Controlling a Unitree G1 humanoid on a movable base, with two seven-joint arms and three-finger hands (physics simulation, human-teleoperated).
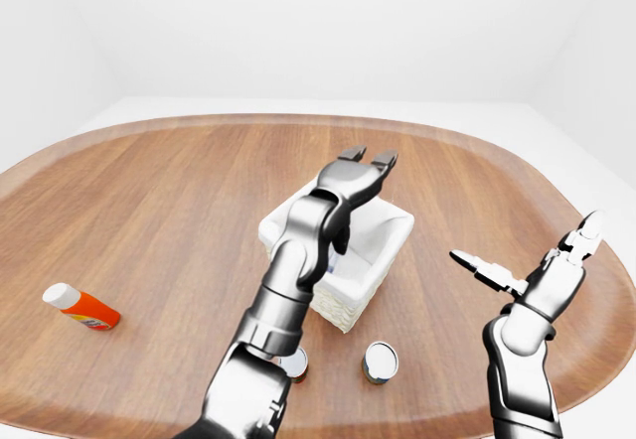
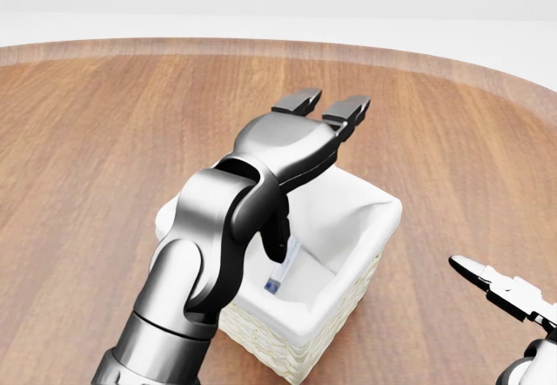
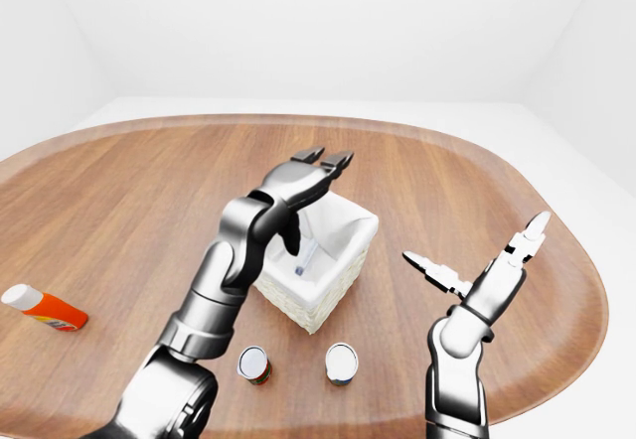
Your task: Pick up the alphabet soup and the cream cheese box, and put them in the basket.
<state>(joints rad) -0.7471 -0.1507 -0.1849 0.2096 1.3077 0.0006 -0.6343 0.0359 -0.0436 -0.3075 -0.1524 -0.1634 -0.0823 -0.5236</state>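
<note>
The oval wooden table (image 3: 119,191) carried a white woven basket (image 3: 333,285). The left hand (image 2: 324,111) hovered above it, fingers spread and empty; the right hand (image 3: 475,260) stood apart, also splayed and empty. A small flat box with blue print (image 2: 280,273), probably the cream cheese, lay inside the basket. Two small round cans (image 3: 254,365), one presumably the alphabet soup, stood just below the basket; reaching down might knock either over or catch the rim.
</note>
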